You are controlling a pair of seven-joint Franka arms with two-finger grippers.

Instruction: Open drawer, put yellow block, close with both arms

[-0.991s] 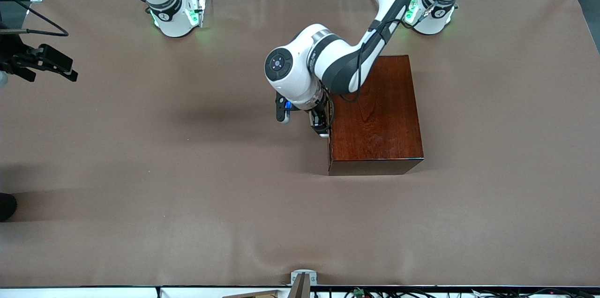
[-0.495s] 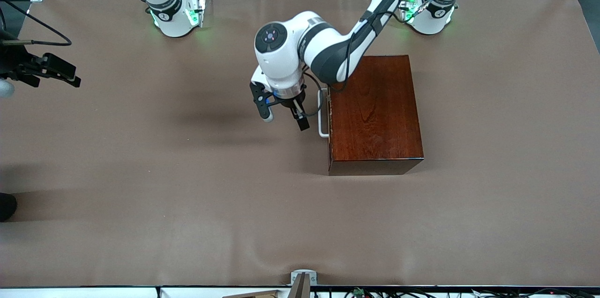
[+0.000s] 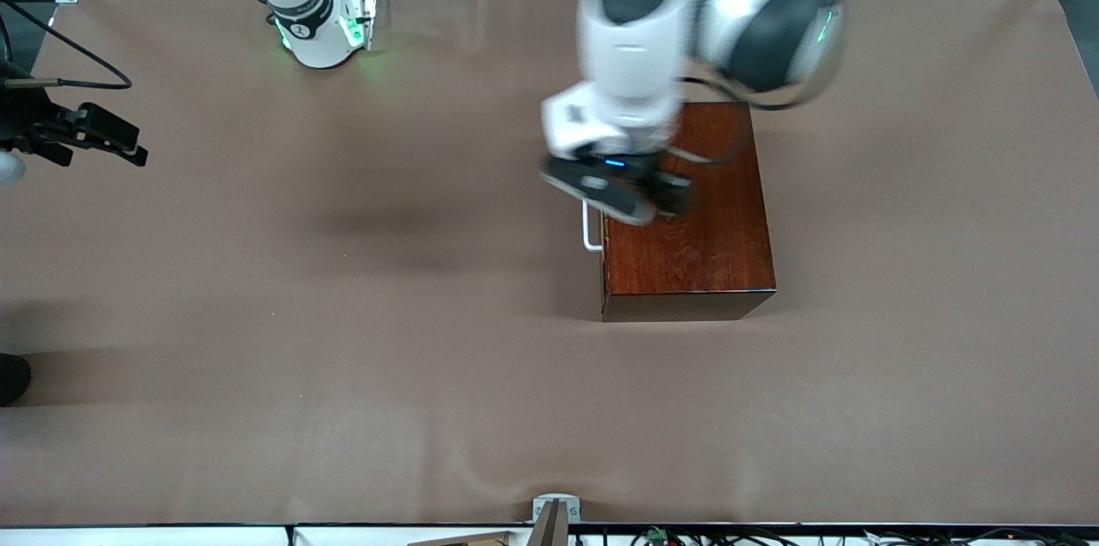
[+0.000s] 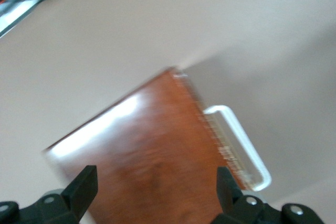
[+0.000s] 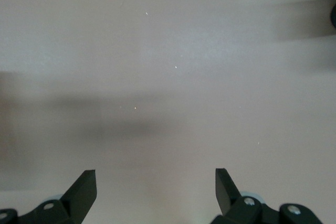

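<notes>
A brown cloth (image 3: 258,288) covers the tabletop, lying in soft wrinkles. A small metal bracket (image 3: 555,508) sits at its edge nearest the front camera.

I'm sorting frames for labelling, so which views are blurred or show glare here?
Front view: the left arm and left gripper are motion-smeared; the wooden box is sharp. Left wrist view: everything is smeared, with a bright glare streak on the box. Right wrist view: soft, with only table and shadow bands.
</notes>
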